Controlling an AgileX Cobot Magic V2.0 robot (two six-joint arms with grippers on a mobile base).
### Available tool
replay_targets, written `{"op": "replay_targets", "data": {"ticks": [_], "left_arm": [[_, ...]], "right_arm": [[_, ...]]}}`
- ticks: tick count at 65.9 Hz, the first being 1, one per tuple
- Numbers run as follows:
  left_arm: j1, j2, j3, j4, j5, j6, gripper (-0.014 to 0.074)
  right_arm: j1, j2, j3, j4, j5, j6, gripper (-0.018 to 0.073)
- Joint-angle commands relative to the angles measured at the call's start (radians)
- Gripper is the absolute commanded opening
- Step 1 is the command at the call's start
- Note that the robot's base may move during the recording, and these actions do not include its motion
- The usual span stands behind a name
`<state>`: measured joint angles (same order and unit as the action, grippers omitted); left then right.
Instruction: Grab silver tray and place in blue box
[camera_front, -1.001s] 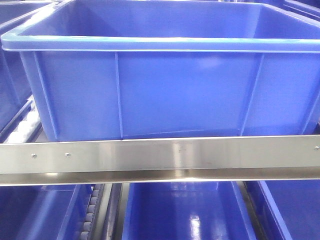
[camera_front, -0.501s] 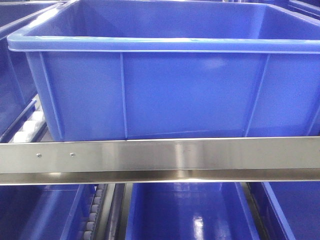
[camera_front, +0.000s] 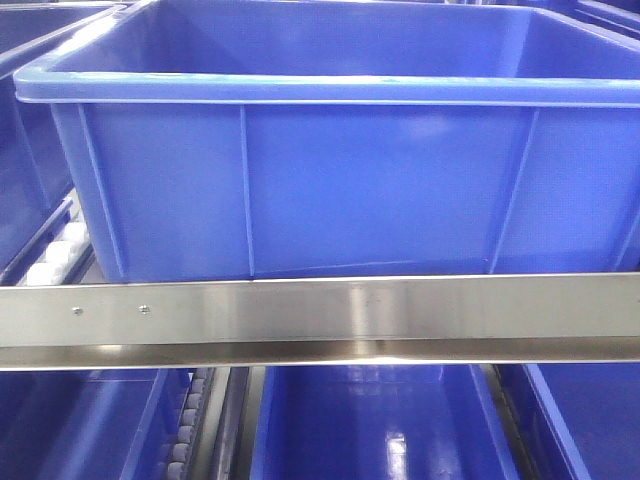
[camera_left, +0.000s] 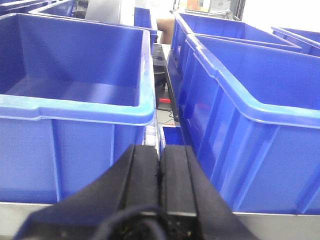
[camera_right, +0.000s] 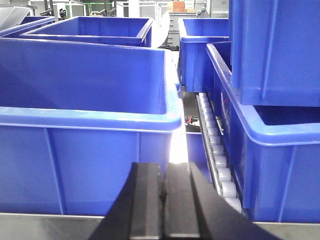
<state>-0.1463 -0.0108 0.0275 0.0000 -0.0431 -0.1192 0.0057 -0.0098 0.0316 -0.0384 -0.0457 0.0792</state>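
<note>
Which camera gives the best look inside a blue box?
The left wrist view: it looks down into a blue box, showing its bare floor. The front view shows mostly the outer wall; the right wrist view shows wall and rim.

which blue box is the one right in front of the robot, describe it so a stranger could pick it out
Start at the long steel rail crossing the front view. The blue box sits directly behind and above it, filling most of the picture. Unlike the crates seen below the rail, it faces you with a ribbed front wall and a thick rolled rim.
</note>
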Motion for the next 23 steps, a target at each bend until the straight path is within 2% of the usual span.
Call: {"op": "replay_targets", "data": {"ticks": [1, 23], "left_arm": [[0.002, -0.020, -0.001, 0.000, -0.092, 0.003, -0.0097], [0.002, -0.020, -0.001, 0.000, -0.092, 0.003, -0.0096]], "right_arm": [[-0.005, -0.014, 0.001, 0.000, -0.088, -0.010, 0.0050], [-0.005, -0.014, 0.001, 0.000, -0.088, -0.010, 0.0050]]}}
